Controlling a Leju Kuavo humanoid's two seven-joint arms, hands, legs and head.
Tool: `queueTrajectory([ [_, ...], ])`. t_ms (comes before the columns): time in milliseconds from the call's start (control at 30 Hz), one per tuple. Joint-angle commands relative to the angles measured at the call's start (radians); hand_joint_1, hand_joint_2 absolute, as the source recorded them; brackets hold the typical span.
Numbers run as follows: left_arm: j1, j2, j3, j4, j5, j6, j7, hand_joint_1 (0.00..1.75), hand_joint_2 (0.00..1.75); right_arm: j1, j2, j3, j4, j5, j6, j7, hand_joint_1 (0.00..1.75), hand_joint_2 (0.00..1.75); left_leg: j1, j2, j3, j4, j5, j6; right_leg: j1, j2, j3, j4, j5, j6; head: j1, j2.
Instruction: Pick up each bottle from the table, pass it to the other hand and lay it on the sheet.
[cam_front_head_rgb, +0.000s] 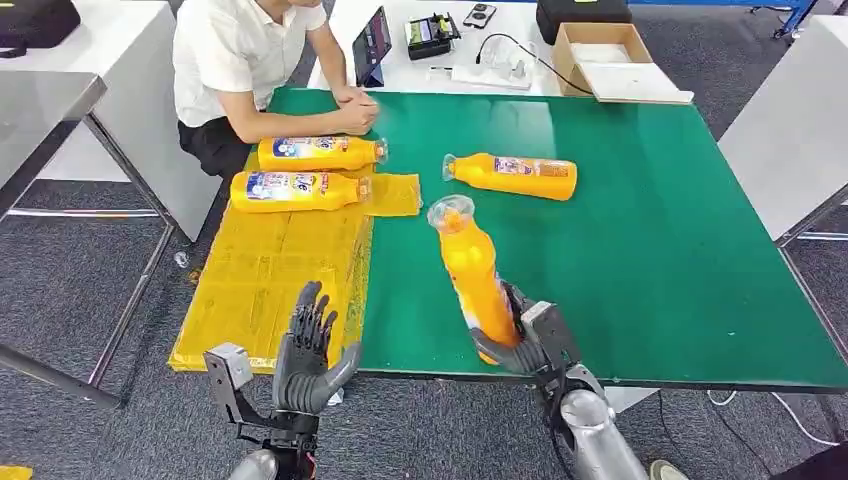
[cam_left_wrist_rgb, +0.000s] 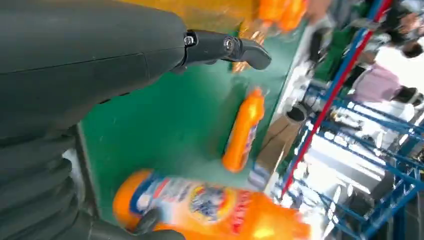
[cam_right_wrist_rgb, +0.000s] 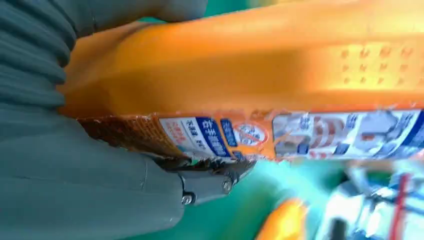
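My right hand (cam_front_head_rgb: 528, 340) grips an orange bottle (cam_front_head_rgb: 472, 270) by its base and holds it tilted above the green table (cam_front_head_rgb: 650, 250), clear cap up and away from me; its label shows close up in the right wrist view (cam_right_wrist_rgb: 280, 135). My left hand (cam_front_head_rgb: 310, 350) is raised and open near the front edge of the yellow sheet (cam_front_head_rgb: 270, 280), left of that bottle. Two orange bottles (cam_front_head_rgb: 320, 153) (cam_front_head_rgb: 298, 190) lie side by side on the sheet's far end. Another orange bottle (cam_front_head_rgb: 512, 176) lies on the table, also visible in the left wrist view (cam_left_wrist_rgb: 244, 130).
A person in a white shirt (cam_front_head_rgb: 250, 60) sits at the far left corner, hands clasped on the table edge beside the laid bottles. Behind stand a tablet (cam_front_head_rgb: 372, 45), small devices and a cardboard box (cam_front_head_rgb: 605, 60). White tables flank both sides.
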Motion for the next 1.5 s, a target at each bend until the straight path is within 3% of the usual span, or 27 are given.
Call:
queueTrajectory([
  [33, -0.041, 0.035, -0.017, 0.012, -0.029, 0.014, -0.070, 0.00, 1.75, -0.059, 0.049, 0.274, -0.060, -0.025, 0.089, -0.048, 1.75, 1.75, -0.001, 0.003, 0.003, -0.002, -0.001, 0.002, 0.000, 0.000, 0.002, -0.001, -0.001, -0.002, 0.001, 0.000],
  [167, -0.063, 0.008, -0.002, -0.028, -0.086, -0.005, -0.028, 0.00, 1.75, -0.077, 0.053, 0.363, -0.017, -0.030, 0.059, -0.047, 1.75, 1.75, 0.000, 0.004, 0.000, 0.000, -0.001, 0.001, 0.001, 0.001, -0.001, 0.001, -0.001, -0.002, 0.001, 0.000],
  [400, -0.065, 0.014, -0.031, 0.044, -0.082, -0.059, -0.014, 0.00, 1.75, -0.092, 0.042, 0.437, -0.050, -0.028, 0.068, -0.065, 1.75, 1.75, -0.001, 0.000, 0.001, -0.001, -0.001, 0.003, 0.000, -0.004, 0.001, -0.001, -0.001, -0.002, 0.000, 0.000],
  [667, -0.079, 0.011, -0.034, 0.022, -0.104, -0.078, -0.023, 0.00, 1.75, -0.144, 0.024, 0.525, 0.066, 0.034, 0.067, -0.064, 1.75, 1.75, -0.001, -0.001, 0.000, -0.001, -0.001, 0.002, 0.000, -0.005, 0.001, -0.001, -0.001, -0.001, 0.001, 0.000],
  [867, -0.067, 0.024, -0.045, 0.029, -0.027, -0.167, 0.018, 0.00, 1.75, -0.149, 0.020, 0.521, 0.062, 0.039, 0.035, -0.039, 1.75, 1.75, -0.001, -0.002, 0.002, -0.002, -0.001, 0.003, 0.000, -0.007, 0.003, -0.002, -0.002, -0.002, 0.001, 0.000],
  [1200, -0.070, 0.026, -0.045, 0.039, -0.107, -0.113, -0.007, 0.00, 1.75, -0.164, 0.009, 0.525, 0.090, 0.058, 0.001, 0.015, 1.75, 1.75, -0.001, -0.002, 0.001, -0.002, 0.000, 0.002, 0.000, -0.006, 0.002, -0.001, -0.002, -0.002, 0.000, 0.000],
  [1233, -0.073, 0.023, -0.042, 0.047, -0.097, -0.121, 0.002, 0.93, 1.75, -0.171, 0.008, 0.532, 0.094, 0.065, 0.002, 0.016, 1.75, 1.75, -0.001, -0.002, 0.000, -0.001, 0.000, 0.002, 0.000, -0.006, 0.001, -0.001, -0.001, -0.001, 0.001, 0.000],
  [1267, -0.074, 0.018, -0.036, 0.053, -0.075, -0.132, 0.012, 0.93, 1.75, -0.178, 0.008, 0.539, 0.094, 0.073, 0.002, 0.016, 1.75, 1.75, -0.001, -0.002, 0.001, -0.002, 0.000, 0.003, 0.000, -0.006, 0.002, -0.002, -0.001, -0.002, 0.000, 0.000],
  [1300, -0.077, 0.010, -0.024, 0.066, -0.043, -0.151, 0.017, 1.75, 1.75, -0.185, 0.010, 0.548, 0.101, 0.080, 0.002, 0.017, 1.75, 1.75, -0.001, -0.002, 0.000, -0.001, 0.000, 0.002, 0.000, -0.006, 0.000, -0.001, -0.001, -0.001, 0.001, 0.000],
  [1500, -0.078, 0.008, -0.009, 0.103, -0.002, -0.166, 0.039, 1.75, 1.75, -0.195, 0.011, 0.576, 0.115, 0.107, -0.013, 0.026, 1.75, 1.75, -0.001, -0.002, 0.000, -0.002, 0.000, 0.002, 0.000, -0.005, 0.001, -0.001, -0.001, -0.001, 0.000, 0.000],
])
